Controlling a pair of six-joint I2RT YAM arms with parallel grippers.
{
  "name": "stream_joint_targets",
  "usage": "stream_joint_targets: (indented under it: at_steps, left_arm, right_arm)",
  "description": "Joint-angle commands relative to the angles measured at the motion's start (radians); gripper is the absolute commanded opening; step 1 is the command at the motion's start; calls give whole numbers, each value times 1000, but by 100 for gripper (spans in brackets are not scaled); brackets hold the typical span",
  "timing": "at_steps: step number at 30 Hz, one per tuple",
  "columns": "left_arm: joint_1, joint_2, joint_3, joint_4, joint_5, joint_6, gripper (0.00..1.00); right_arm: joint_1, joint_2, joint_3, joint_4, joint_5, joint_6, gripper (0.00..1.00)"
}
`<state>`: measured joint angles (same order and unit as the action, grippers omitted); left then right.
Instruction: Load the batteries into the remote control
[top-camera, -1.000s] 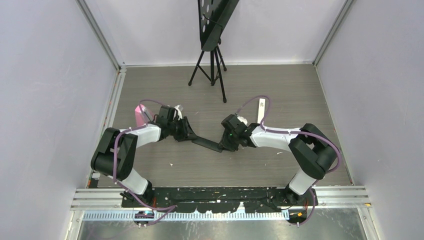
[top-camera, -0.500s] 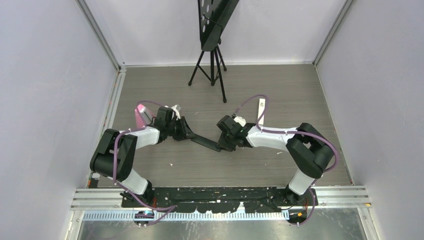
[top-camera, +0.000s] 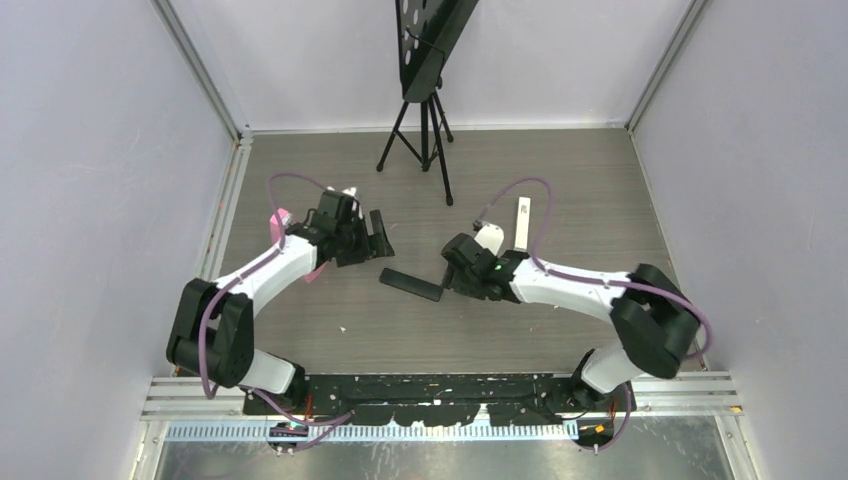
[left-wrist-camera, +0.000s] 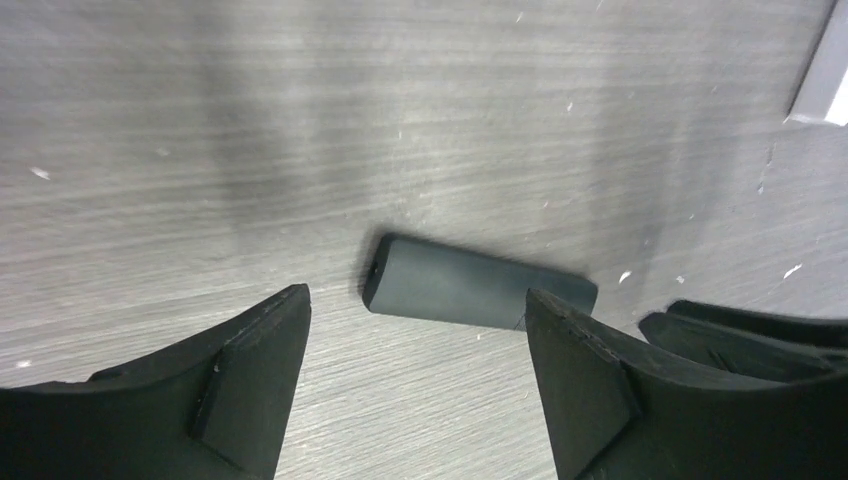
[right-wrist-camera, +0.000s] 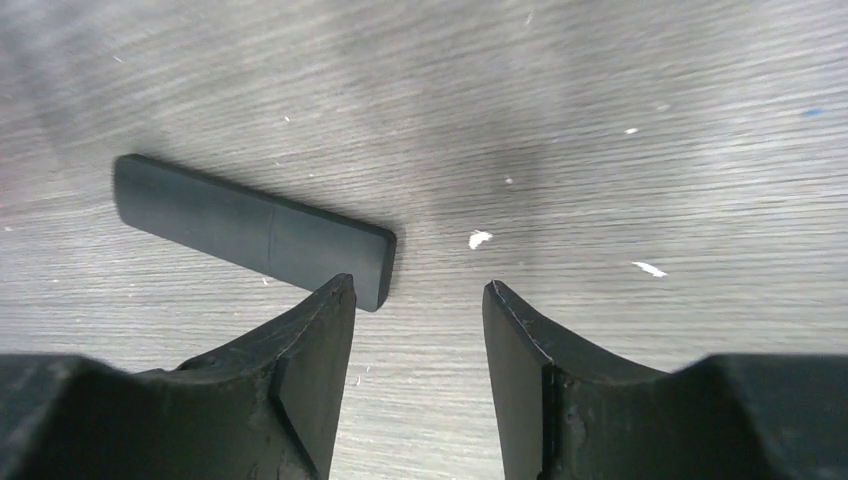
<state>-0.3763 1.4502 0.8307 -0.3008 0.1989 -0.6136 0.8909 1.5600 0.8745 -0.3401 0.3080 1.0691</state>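
- Centrally on the grey wood-grain tabletop (top-camera: 560, 180), a flat black remote (top-camera: 411, 285) lies at a slant between the two robot arms.
- Left fingers (left-wrist-camera: 250, 370) are spread wide and grip nothing, hanging near the remote's left end without touching it.
- Right fingers (right-wrist-camera: 300, 350) are also spread and empty, close by the remote's right end.
- A slim white remote (top-camera: 523, 222) lies farther back on the right.
- A pink item (top-camera: 278, 228) sits beside the left arm.

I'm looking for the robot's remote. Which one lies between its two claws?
The black remote, lying flat between the left gripper and right gripper, held by neither. The white remote lies farther back, past the right gripper.
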Motion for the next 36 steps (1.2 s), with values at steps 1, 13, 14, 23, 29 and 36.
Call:
stream_joint_targets:
  at_steps: [1, 13, 14, 23, 29, 36]
  left_arm:
    - [8, -91, 120, -176, -134, 71, 83]
    - [7, -474, 310, -485, -155, 118, 100]
    - [7, -514, 327, -507, -164, 130, 100]
    - [7, -787, 469, -655, -314, 227, 100]
    - [7, -883, 496, -717, -393, 260, 100]
    - [7, -902, 507, -757, -472, 258, 100]
  right_arm:
    - [-15, -181, 15, -130, 166, -66, 58]
    - [-17, -811, 173, -681, 631, -192, 69]
    - [-17, -857, 202, -713, 657, -211, 77]
    - [-17, -1121, 454, -844, 909, -363, 88]
    - [-17, -1206, 496, -838, 944, -398, 89]
    - [-17, -1256, 444, -763, 950, -419, 90]
